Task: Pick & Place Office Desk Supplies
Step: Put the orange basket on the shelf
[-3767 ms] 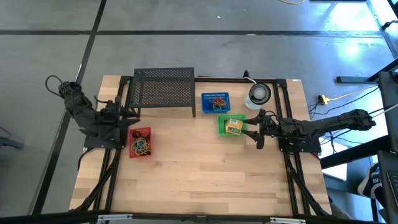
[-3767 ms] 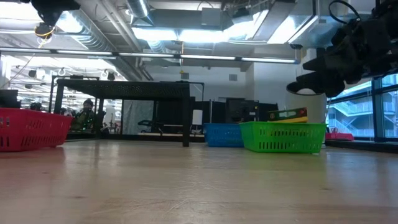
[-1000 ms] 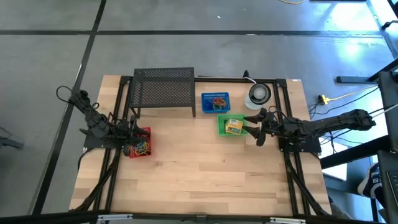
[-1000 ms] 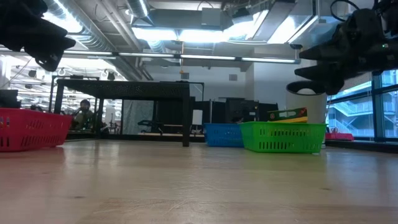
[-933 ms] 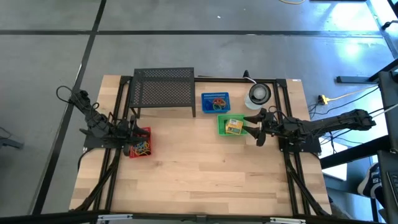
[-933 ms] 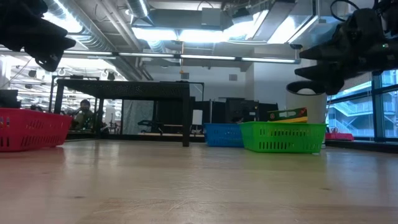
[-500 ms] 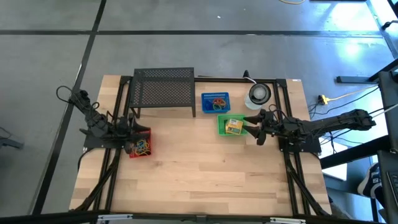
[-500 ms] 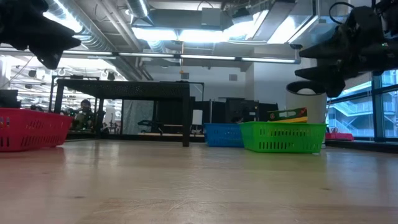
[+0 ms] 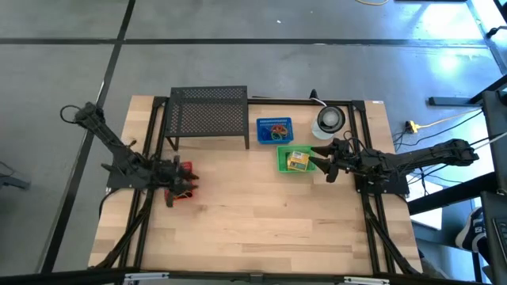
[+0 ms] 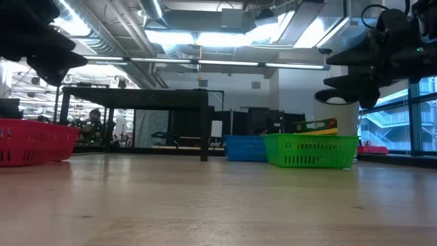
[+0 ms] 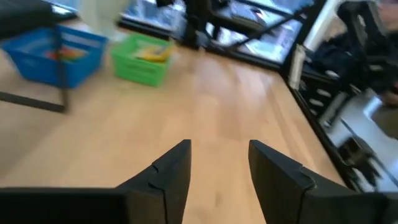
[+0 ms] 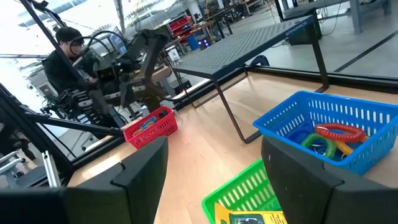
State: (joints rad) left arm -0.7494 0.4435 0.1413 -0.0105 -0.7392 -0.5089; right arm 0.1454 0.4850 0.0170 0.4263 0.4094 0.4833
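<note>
Left gripper [image 11: 219, 165] jaws parted, nothing between them, hovering over the red basket [image 9: 186, 169] of supplies at the table's left edge. Right gripper [image 12: 214, 163] jaws spread wide and empty, above the near rim of the green basket [image 9: 283, 161], where a yellow-green box [image 9: 298, 161] lies just ahead of the fingers. Blue basket [image 9: 274, 131] with coloured loops [image 12: 328, 139] beyond that, beside the black mesh stand [image 9: 209, 112].

- Coloured oval loops [image 12: 328, 140], red, orange and green, lie in the far blue basket [image 9: 274, 131].
- A yellow-green box [image 9: 298, 161] lies in the green basket [image 9: 282, 161].
</note>
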